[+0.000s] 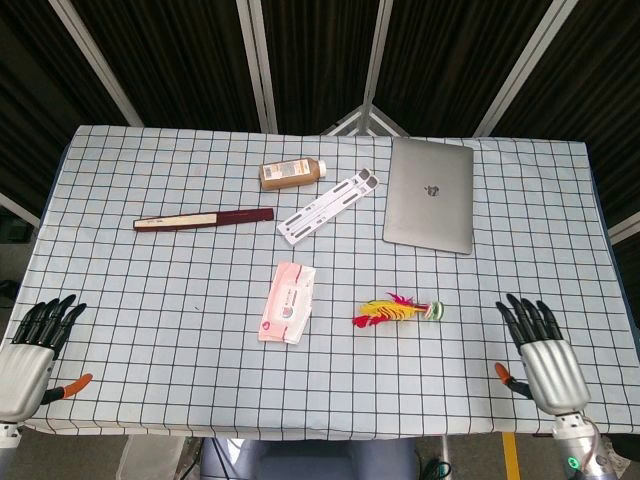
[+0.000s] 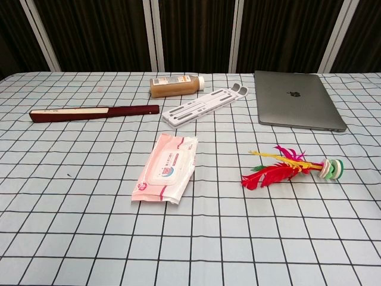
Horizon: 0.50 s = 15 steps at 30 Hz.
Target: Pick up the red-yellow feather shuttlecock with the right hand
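Note:
The red-yellow feather shuttlecock (image 1: 395, 311) lies flat on the checked cloth right of centre, feathers pointing left and its green-white base to the right; the chest view shows the shuttlecock (image 2: 290, 167) too. My right hand (image 1: 541, 355) hovers at the table's near right edge, fingers spread and holding nothing, well to the right of and nearer than the shuttlecock. My left hand (image 1: 30, 347) sits at the near left corner, fingers apart and empty. Neither hand appears in the chest view.
A pink wipes pack (image 1: 287, 302) lies left of the shuttlecock. Further back are a closed grey laptop (image 1: 430, 194), a white folding stand (image 1: 328, 206), a brown bottle (image 1: 293, 173) and a dark red folded fan (image 1: 204, 219).

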Each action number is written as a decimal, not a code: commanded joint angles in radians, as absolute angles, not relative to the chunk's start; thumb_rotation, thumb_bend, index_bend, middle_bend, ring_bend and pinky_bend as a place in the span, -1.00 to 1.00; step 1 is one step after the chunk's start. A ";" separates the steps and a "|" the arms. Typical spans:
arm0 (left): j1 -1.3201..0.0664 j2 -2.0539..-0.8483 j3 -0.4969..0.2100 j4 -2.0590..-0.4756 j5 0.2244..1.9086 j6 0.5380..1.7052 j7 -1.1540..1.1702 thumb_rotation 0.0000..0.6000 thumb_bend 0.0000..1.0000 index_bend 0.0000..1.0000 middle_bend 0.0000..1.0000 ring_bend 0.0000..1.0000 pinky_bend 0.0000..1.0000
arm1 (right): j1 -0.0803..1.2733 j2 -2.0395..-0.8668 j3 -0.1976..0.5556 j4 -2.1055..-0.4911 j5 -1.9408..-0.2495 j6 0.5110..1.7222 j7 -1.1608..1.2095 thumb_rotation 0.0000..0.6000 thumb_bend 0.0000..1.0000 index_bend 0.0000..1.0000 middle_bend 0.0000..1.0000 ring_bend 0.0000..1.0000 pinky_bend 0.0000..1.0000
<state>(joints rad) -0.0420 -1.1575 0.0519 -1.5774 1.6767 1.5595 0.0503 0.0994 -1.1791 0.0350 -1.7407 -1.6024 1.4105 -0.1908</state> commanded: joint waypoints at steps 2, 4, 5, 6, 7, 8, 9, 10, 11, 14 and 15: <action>-0.044 -1.156 0.050 -1.579 1.671 1.553 0.046 1.00 -1.00 -1.00 -1.00 -1.00 -1.00 | 0.204 -1.288 0.113 -1.810 -1.499 1.287 -0.270 1.00 -0.36 -0.53 -0.96 -1.00 -1.00; -0.045 -1.155 0.050 -1.580 1.670 1.554 0.040 1.00 -1.00 -1.00 -1.00 -1.00 -1.00 | 0.233 -1.335 0.136 -1.805 -1.467 1.261 -0.312 1.00 -0.36 -0.40 -0.87 -1.00 -1.00; -0.045 -1.154 0.050 -1.580 1.671 1.554 0.037 1.00 -1.00 -1.00 -1.00 -1.00 -1.00 | 0.246 -1.359 0.145 -1.800 -1.453 1.251 -0.331 1.00 -0.36 -0.32 -0.82 -1.00 -1.00; -0.045 -1.153 0.050 -1.580 1.671 1.554 0.034 1.00 -1.00 -1.00 -1.00 -1.00 -1.00 | 0.259 -1.384 0.154 -1.793 -1.439 1.244 -0.348 1.00 -0.36 -0.28 -0.78 -1.00 -1.00; -0.045 -1.152 0.051 -1.579 1.672 1.554 0.031 1.00 -1.00 -1.00 -1.00 -1.00 -1.00 | 0.270 -1.411 0.163 -1.783 -1.425 1.238 -0.362 1.00 -0.36 -0.21 -0.73 -1.00 -1.00; -0.045 -1.151 0.051 -1.579 1.672 1.554 0.028 1.00 -1.00 -1.00 -1.00 -1.00 -1.00 | 0.281 -1.439 0.171 -1.773 -1.411 1.233 -0.373 1.00 -0.36 -0.16 -0.69 -1.00 -1.00; -0.046 -1.150 0.052 -1.578 1.672 1.553 0.026 1.00 -1.00 -1.00 -1.00 -1.00 -1.00 | 0.290 -1.466 0.178 -1.762 -1.398 1.230 -0.382 1.00 -0.36 -0.14 -0.67 -1.00 -1.00; -0.046 -1.149 0.052 -1.579 1.671 1.552 0.023 1.00 -1.00 -1.00 -1.00 -1.00 -1.00 | 0.302 -1.503 0.185 -1.744 -1.381 1.226 -0.393 1.00 -0.36 -0.12 -0.65 -1.00 -1.00; -0.046 -1.148 0.052 -1.579 1.671 1.551 0.021 1.00 -1.00 -1.00 -1.00 -1.00 -1.00 | 0.309 -1.525 0.189 -1.731 -1.370 1.224 -0.401 1.00 -0.35 -0.11 -0.65 -1.00 -1.00; -0.047 -1.147 0.052 -1.581 1.670 1.550 0.017 1.00 -1.00 -1.00 -1.00 -1.00 -1.00 | 0.328 -1.587 0.199 -1.696 -1.344 1.221 -0.420 1.00 -0.34 -0.08 -0.63 -1.00 -1.00; -0.048 -1.147 0.052 -1.582 1.670 1.549 0.017 1.00 -1.00 -1.00 -1.00 -1.00 -1.00 | 0.334 -1.605 0.202 -1.685 -1.336 1.221 -0.426 1.00 -0.34 -0.08 -0.63 -1.00 -1.00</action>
<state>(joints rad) -0.0475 -1.1469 0.0519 -1.5815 1.6698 1.5490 0.0171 0.3124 -1.5688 0.1874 -1.7134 -1.3614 1.2291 -0.4042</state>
